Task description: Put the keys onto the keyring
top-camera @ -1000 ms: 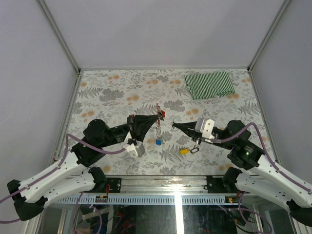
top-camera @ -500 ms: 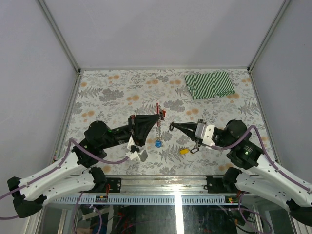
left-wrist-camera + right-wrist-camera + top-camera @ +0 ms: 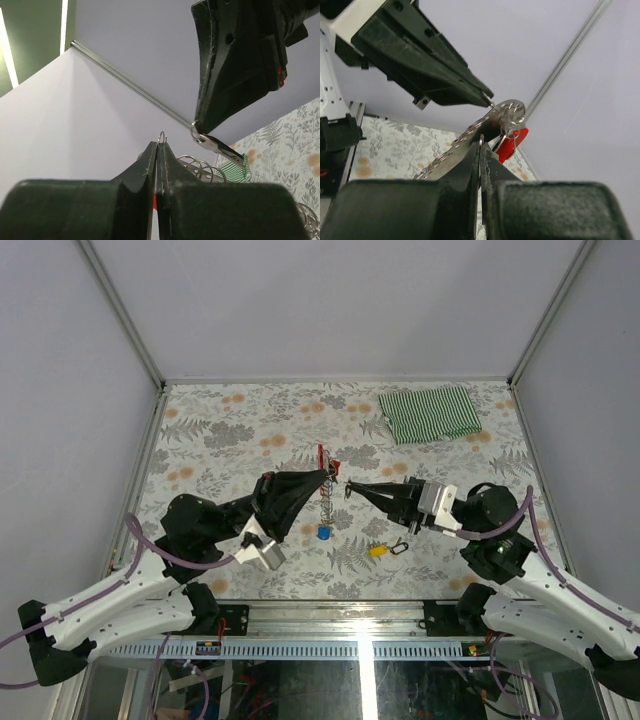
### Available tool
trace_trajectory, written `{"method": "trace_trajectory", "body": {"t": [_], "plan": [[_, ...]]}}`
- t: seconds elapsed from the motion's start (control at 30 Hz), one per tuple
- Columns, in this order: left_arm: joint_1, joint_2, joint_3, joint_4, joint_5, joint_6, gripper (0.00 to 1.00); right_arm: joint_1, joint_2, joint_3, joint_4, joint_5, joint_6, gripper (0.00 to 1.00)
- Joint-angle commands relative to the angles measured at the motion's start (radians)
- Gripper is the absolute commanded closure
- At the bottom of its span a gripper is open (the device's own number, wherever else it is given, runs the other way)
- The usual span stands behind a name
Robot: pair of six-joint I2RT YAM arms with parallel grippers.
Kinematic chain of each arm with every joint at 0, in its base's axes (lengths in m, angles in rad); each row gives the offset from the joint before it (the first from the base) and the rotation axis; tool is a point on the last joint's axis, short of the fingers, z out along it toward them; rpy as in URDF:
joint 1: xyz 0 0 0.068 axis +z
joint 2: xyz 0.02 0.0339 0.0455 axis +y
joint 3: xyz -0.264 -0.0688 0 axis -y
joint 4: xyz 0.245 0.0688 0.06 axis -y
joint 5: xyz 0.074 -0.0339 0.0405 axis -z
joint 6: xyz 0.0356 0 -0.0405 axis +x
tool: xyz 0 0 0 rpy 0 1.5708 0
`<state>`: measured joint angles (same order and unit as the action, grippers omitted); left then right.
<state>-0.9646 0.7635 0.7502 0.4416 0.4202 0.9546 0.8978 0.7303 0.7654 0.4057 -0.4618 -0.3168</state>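
My left gripper (image 3: 326, 473) is shut on the keyring, whose red clip (image 3: 322, 453) sticks up past the fingertips. Its silver chain (image 3: 324, 502) hangs down with a blue key (image 3: 323, 532) at the end. In the left wrist view a thin wire ring (image 3: 162, 135) pokes out of the shut jaws. My right gripper (image 3: 349, 487) is shut on a small silver key (image 3: 215, 144) by its ring end, and the key's head is hidden. Its tip sits just right of the clip (image 3: 511, 142), close to it. A yellow key (image 3: 377, 550) lies on the table.
A small black loop (image 3: 400, 547) lies against the yellow key. A green striped cloth (image 3: 430, 414) sits folded at the back right of the floral table (image 3: 220, 430). Metal frame posts and grey walls close in the sides and back.
The left gripper has lifted the keyring up and slightly back, with the blue key still dangling. The right gripper has moved up, staying close to the clip.
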Motion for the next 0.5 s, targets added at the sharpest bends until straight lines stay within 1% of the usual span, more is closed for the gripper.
{"method": "trace_trajectory", "body": {"t": [0.0, 0.23, 0.47], "plan": [[-0.007, -0.005, -0.013, 0.193, 0.001, -0.094, 1.0, 0.004, 0.02, 0.009, 0.23, 0.041, 0.135, 1.0], [-0.007, 0.001, -0.024, 0.233, -0.007, -0.13, 1.0, 0.004, 0.07, -0.023, 0.407, 0.02, 0.265, 1.0], [-0.006, 0.006, -0.02, 0.233, -0.006, -0.126, 1.0, 0.003, 0.089, -0.026, 0.457, 0.011, 0.304, 1.0]]}}
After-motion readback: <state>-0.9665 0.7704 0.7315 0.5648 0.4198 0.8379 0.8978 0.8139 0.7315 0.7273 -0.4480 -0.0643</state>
